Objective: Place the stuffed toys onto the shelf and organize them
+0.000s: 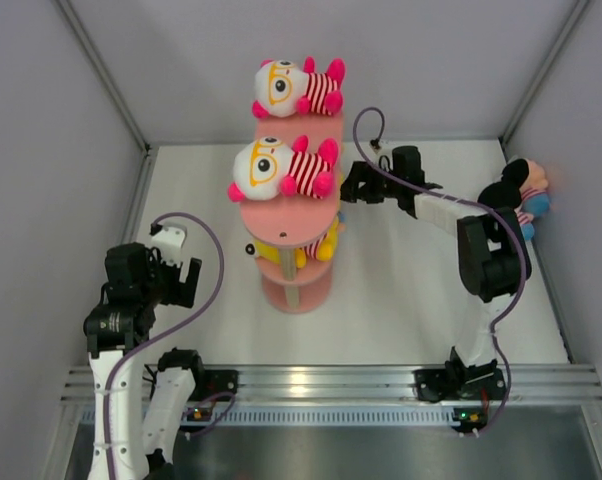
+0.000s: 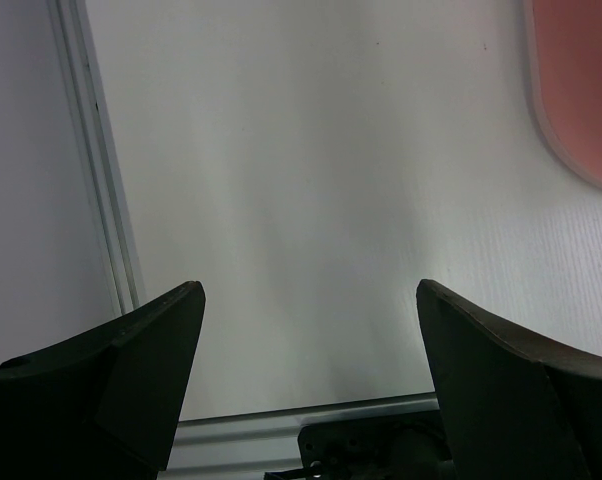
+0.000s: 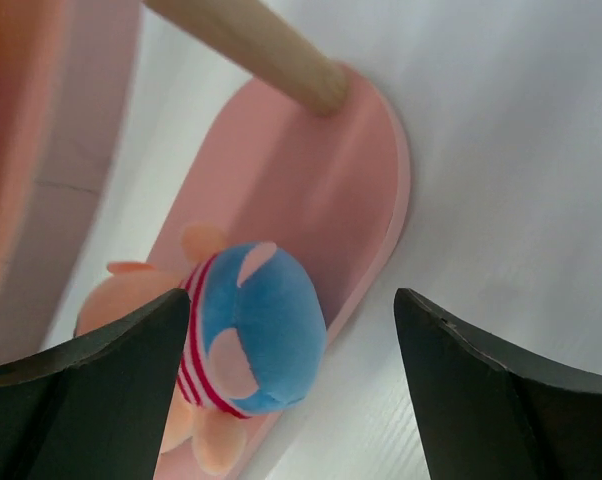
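Top external shows right arm (image 1: 451, 215) stretched toward shelf (image 1: 286, 218), fingers (image 3: 91, 390) apart.

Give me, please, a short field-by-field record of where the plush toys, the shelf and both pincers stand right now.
shelf: salmon-pink three-tier stand with wooden posts, upright on the white table
top tier: two white-faced plush dolls, orange glasses, red-white striped shirts
middle tier: yellow plush toy in a red-white striped shirt
bottom tier: plush toy in blue shorts and striped shirt, lying down
off shelf: black mouse-eared plush toy by the right wall
left pincer: open, empty, over the table
right pincer: open, empty, facing the bottom-tier toy
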You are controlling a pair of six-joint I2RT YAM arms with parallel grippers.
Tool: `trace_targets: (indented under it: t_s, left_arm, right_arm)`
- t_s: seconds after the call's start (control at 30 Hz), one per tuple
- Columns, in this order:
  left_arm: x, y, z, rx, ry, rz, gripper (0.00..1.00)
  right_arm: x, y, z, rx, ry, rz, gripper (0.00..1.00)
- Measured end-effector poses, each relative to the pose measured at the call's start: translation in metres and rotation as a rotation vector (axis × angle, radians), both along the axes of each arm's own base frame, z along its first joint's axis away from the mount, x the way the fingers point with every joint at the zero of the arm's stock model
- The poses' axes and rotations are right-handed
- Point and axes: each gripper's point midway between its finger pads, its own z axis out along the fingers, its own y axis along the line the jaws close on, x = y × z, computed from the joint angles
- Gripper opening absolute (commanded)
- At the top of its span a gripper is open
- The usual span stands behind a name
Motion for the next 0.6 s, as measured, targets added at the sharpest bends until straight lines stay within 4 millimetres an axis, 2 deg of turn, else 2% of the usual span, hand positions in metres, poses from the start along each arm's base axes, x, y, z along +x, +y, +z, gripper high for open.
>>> trace_targets:
  t_s: [0.17, 0.23, 0.27, 0.3, 0.33, 0.43, 0.6]
  left_arm:
    - [0.000, 0.000, 0.000, 0.001, 0.000, -0.003, 0.93]
    - [0.000, 0.000, 0.000, 0.000, 0.000, -0.004, 0.93]
    - [0.000, 0.000, 0.000, 0.000, 0.000, -0.005, 0.93]
    - [0.000, 0.000, 0.000, 0.001, 0.000, -0.006, 0.93]
    - [0.000, 0.000, 0.000, 0.001, 0.000, -0.006, 0.93]
    - [0.000, 0.000, 0.000, 0.002, 0.000, -0.006, 0.93]
    - [0.000, 0.000, 0.000, 0.003, 0.000, -0.006, 0.93]
  right_arm:
    - [-0.030, 0.007, -0.040, -0.006, 0.128, 0.071, 0.79]
    - [-0.040, 0.011, -0.046, -0.003, 0.151, 0.094, 0.70]
    - [-0.042, 0.014, -0.047, 0.000, 0.152, 0.104, 0.54]
    - [-0.045, 0.017, -0.047, 0.004, 0.150, 0.112, 0.44]
    - [-0.047, 0.020, -0.047, 0.011, 0.154, 0.117, 0.26]
    - [-0.051, 0.023, -0.051, 0.029, 0.162, 0.104, 0.00]
    - [-0.060, 0.010, -0.053, 0.087, 0.182, -0.009, 0.00]
